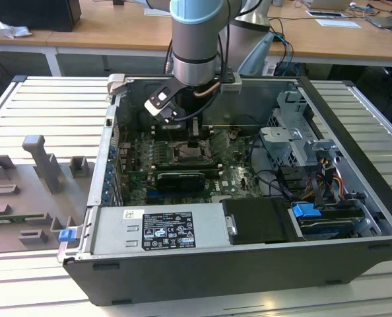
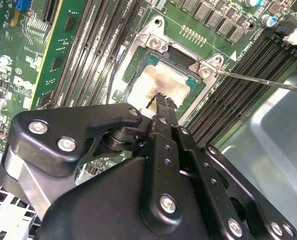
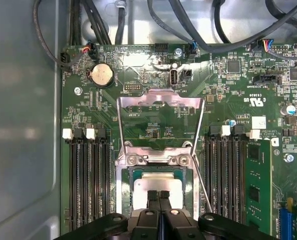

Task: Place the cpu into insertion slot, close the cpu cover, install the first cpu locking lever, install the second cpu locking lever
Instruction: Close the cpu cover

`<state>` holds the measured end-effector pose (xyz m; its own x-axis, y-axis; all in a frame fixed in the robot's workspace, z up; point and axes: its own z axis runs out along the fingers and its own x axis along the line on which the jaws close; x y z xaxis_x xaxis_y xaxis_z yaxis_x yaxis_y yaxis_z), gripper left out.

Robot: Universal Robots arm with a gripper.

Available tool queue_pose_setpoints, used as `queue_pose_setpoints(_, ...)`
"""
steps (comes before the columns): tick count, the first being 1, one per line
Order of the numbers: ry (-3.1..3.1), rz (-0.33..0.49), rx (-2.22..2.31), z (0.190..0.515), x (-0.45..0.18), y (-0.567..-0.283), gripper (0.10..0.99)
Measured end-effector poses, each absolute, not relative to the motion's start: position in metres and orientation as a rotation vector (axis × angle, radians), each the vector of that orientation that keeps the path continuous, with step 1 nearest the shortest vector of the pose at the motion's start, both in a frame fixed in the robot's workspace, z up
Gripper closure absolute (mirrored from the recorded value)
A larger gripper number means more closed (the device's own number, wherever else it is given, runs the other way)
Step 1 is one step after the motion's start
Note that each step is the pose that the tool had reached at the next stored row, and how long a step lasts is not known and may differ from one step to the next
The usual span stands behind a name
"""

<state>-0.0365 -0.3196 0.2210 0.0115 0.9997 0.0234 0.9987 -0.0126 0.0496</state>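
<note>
Fingers (image 3: pixel 152 200) pressed together over the cpu (image 3: pixel 143 185); in first wrist view, cpu cover (image 3: pixel 160 98) open

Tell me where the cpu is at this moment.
In the first wrist view, the cpu lies in the motherboard socket, between the two banks of memory slots, under the tip of the hand; the opened cpu cover is beside it.

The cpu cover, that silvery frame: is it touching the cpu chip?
Apart. In the first wrist view the cpu cover is swung open, board showing through its window, while the cpu lies uncovered in its socket.
</note>
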Motion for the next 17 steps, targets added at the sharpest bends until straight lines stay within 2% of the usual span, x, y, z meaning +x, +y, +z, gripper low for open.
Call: queue_pose_setpoints(17, 2.19, 0.07, 2.216, 0.239, -0.023, -0.32, 0.98)
